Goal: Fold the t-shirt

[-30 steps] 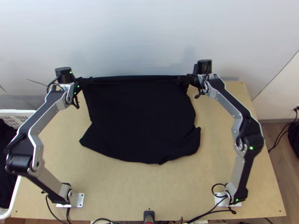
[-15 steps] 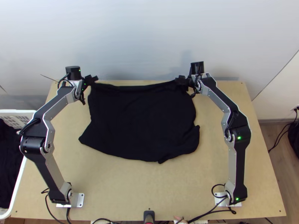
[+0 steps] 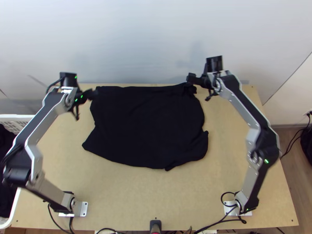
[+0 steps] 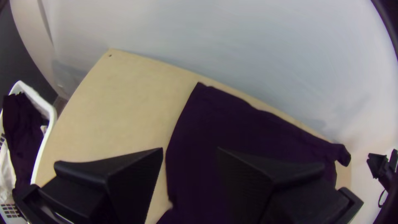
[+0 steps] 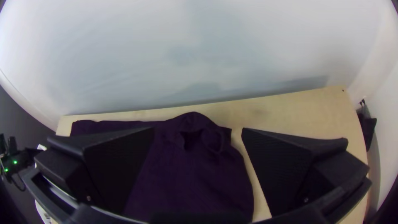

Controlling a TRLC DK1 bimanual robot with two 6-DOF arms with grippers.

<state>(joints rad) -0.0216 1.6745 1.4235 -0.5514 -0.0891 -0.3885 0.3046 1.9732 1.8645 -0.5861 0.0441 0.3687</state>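
Pale wall (image 3: 156, 39) rises behind the light wooden table (image 3: 156, 195) in the top view. Towards the table's far edge lies the black t-shirt (image 3: 148, 124), mostly spread, with a small bunch at its far right corner. The left gripper (image 3: 94, 93) is near the shirt's far left corner, the right gripper (image 3: 190, 78) near the bunched one. Beside the table's left edge, a white basket (image 3: 16, 204) holds dark cloth (image 3: 6, 171).

In the left wrist view, the left gripper (image 4: 190, 149) has its jaws wide apart, with no fabric clamped.

In the right wrist view, the right gripper (image 5: 198, 128) is also wide apart, the rumpled corner lying loose on the wood, its folds standing up in small loops.
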